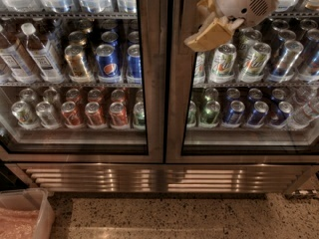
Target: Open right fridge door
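Speckled floor (174, 218) and steel grille (159, 178) are noted far below the gripper (207, 21). Right door (180, 113): glass in a steel frame, shut, judged heavy, rigid and smooth. The pane is fragile, so hold is best taken on the frame edge at the centre seam. That edge lies just beside the gripper, with the pane behind and below it. Whether the gripper is clenched or released cannot be told.

The white wrist (245, 4) enters from above, tan gripper (206, 25) angled down-left, level with the right fridge door (175, 108) upper frame.
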